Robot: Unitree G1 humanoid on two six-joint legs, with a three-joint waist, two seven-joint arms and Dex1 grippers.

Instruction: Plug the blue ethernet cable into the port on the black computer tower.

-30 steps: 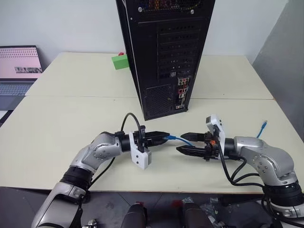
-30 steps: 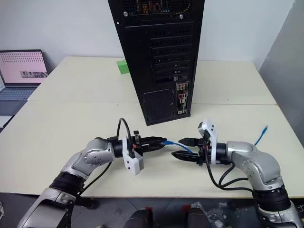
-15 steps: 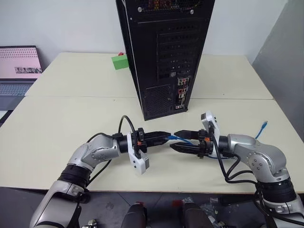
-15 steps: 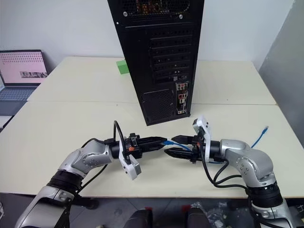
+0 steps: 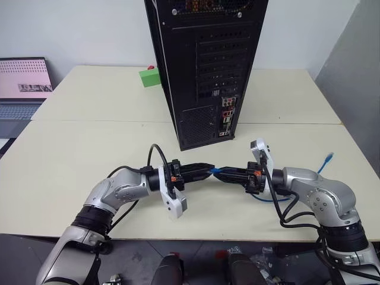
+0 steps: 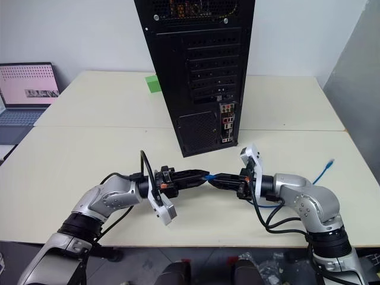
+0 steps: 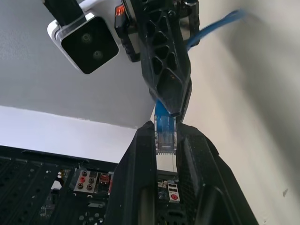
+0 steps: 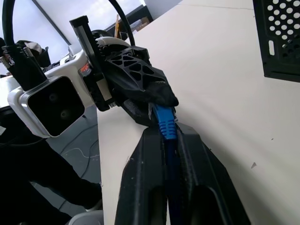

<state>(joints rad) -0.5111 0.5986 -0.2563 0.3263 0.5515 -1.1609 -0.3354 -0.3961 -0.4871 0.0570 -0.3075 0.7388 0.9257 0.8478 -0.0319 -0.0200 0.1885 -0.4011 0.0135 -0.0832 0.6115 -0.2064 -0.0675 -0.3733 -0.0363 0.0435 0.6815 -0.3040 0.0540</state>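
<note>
At lower centre, the left end effector [image 5: 208, 171] and right end effector [image 5: 225, 174] both clench the thin bright-blue ethernet cable [image 5: 217, 171] above the cream tabletop [image 5: 71, 154].

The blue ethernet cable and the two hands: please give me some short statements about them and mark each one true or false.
1. Both hands are shut on the blue ethernet cable. True: the left hand and the right hand meet tip to tip at one end of it.
2. The cable is already plugged into the black computer tower. False: the plug is held between the fingers above the table.
3. The cable's far end lies on the table near the right arm. True.
4. The green block stands to the right of the tower. False: it is to its left.
</note>
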